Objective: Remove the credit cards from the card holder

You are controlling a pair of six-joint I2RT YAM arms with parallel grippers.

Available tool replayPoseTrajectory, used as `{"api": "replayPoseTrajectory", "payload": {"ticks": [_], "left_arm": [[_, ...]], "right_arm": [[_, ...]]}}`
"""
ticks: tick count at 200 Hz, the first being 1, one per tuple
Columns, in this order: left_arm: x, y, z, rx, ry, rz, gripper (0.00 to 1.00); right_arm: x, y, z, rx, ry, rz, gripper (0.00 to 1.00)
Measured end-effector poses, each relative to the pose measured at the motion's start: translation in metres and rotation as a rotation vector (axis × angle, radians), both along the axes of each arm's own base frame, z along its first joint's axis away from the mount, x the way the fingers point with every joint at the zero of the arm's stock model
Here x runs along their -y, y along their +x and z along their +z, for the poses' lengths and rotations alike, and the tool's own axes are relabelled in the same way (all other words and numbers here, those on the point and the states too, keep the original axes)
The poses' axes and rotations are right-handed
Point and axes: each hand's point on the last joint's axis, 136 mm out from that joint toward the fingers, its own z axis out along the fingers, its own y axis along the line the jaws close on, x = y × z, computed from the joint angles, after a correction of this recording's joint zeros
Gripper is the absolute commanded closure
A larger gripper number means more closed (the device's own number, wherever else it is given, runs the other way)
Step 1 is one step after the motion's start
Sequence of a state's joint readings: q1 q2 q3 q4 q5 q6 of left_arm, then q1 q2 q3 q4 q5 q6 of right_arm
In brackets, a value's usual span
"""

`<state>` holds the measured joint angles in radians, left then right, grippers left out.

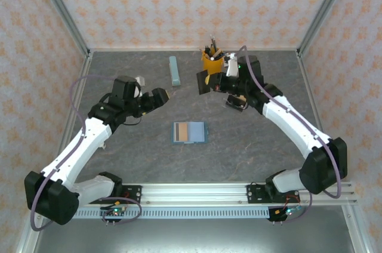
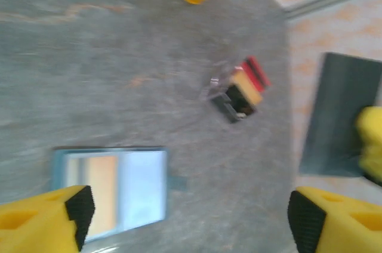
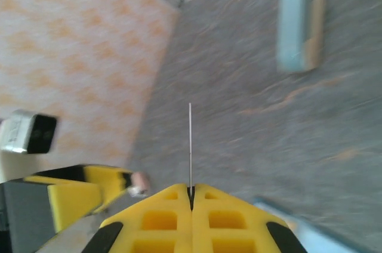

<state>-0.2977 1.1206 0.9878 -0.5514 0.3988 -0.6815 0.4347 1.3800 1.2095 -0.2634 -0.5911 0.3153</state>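
Card holder [image 1: 202, 134] is lying open mid-table with a tan card [image 1: 190, 132] sitting inside. Farther back, a pile of cards [image 2: 240, 90] is resting near the yellow pen cup [image 1: 212, 62]. My right gripper [image 3: 191, 192] is pinching a dark card [image 1: 203, 81]; my left gripper [image 2: 188, 217] is hanging spread wide, holding nothing.
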Motion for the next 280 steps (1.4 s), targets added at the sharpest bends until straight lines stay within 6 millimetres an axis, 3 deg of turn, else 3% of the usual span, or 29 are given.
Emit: {"api": "replayPoseTrajectory", "payload": {"ticks": [28,57,108,156,200,239,280], "left_arm": [[-0.032,-0.018,-0.017,-0.060,0.192,0.023,0.00],[-0.056,-0.030,-0.013,-0.059,0.329,0.036,0.00],[-0.065,-0.035,-0.012,-0.053,0.390,0.029,0.00],[-0.064,-0.032,-0.020,-0.081,0.404,0.016,0.00],[-0.063,-0.033,-0.020,-0.079,0.406,0.006,0.00],[-0.062,-0.032,-0.023,-0.087,0.406,0.001,0.00],[-0.061,-0.032,-0.025,-0.096,0.405,-0.004,0.00]], "right_arm": [[0.037,0.010,-0.008,0.082,-0.250,-0.041,1.00],[0.074,0.012,-0.027,0.109,-0.466,-0.033,1.00],[0.117,0.013,-0.032,0.176,-0.695,0.071,1.00],[0.123,0.031,-0.047,0.227,-0.823,0.250,1.00],[0.116,0.040,-0.098,0.183,-0.873,0.453,1.00],[0.123,0.046,-0.135,0.119,-0.867,0.531,1.00],[0.124,0.045,-0.144,0.111,-0.848,0.573,1.00]]}}
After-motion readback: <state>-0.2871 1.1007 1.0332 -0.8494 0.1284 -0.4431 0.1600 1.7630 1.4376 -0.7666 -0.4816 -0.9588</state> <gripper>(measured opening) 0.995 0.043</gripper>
